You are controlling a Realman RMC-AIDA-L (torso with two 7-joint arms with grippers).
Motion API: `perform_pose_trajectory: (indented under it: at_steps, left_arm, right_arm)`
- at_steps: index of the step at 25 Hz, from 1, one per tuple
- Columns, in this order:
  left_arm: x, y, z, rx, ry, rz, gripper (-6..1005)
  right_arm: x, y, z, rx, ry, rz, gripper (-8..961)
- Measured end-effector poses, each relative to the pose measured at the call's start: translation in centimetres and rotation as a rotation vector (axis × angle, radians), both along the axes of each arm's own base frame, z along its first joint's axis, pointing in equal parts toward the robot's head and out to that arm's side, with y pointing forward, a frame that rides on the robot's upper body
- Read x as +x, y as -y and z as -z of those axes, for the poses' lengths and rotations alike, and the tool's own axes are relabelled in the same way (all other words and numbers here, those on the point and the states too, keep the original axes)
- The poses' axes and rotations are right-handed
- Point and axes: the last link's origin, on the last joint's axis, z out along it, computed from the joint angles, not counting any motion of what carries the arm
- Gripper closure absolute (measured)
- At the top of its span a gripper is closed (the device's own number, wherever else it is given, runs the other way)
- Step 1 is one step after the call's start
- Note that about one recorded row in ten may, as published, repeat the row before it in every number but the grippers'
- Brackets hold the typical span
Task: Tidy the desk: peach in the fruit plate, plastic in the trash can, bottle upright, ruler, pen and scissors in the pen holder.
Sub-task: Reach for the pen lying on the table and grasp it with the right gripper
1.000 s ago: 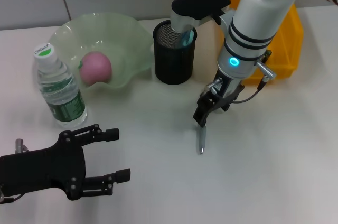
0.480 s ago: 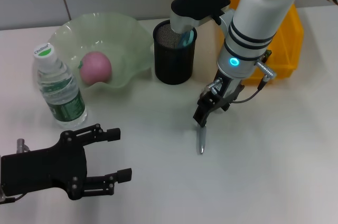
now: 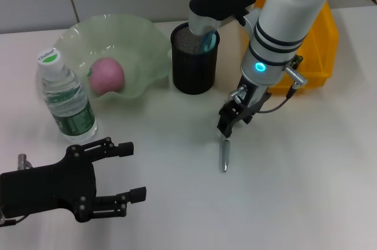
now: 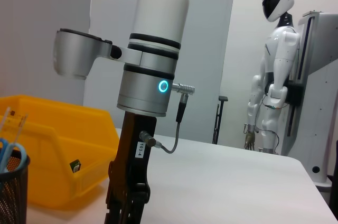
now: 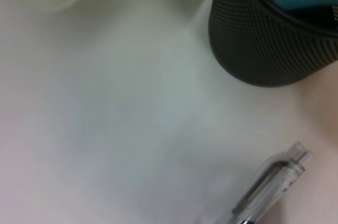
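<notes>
One bottle [image 3: 66,99] stands upright beyond the spread left tool [image 3: 129,173]. One peach [image 3: 106,76] sits in the plate [image 3: 141,38]. One pen [image 3: 224,155] lies on the white table [image 3: 294,173] just below the right tool [image 3: 227,132] (fingers: cannot tell).

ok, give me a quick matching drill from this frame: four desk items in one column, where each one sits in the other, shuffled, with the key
Items:
1. peach
2. pen
3. bottle
4. scissors

Places:
A. lying flat on the desk just below the right gripper
B. standing upright on the desk, beside the fruit plate
C. inside the fruit plate
D. blue handles sticking out of the pen holder

Pairs: 1-C, 2-A, 3-B, 4-D

The left gripper hangs open low over the near desk, away from all four.
</notes>
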Motion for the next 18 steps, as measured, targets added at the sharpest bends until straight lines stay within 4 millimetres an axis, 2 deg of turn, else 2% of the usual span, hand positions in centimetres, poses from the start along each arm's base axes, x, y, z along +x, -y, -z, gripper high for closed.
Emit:
perform_pose_trajectory:
  at_steps: [10, 18]
  left_arm:
    - [-0.04, -0.07, -0.18, 0.002, -0.004, 0.003, 156]
    - [-0.05, -0.07, -0.2, 0.004, -0.005, 0.005, 156]
  right_arm:
    - [-0.77, -0.02, 0.25, -0.002, -0.026, 0.004, 407]
    - [-0.02, 0.17, 0.51, 0.003, -0.027, 0.022, 419]
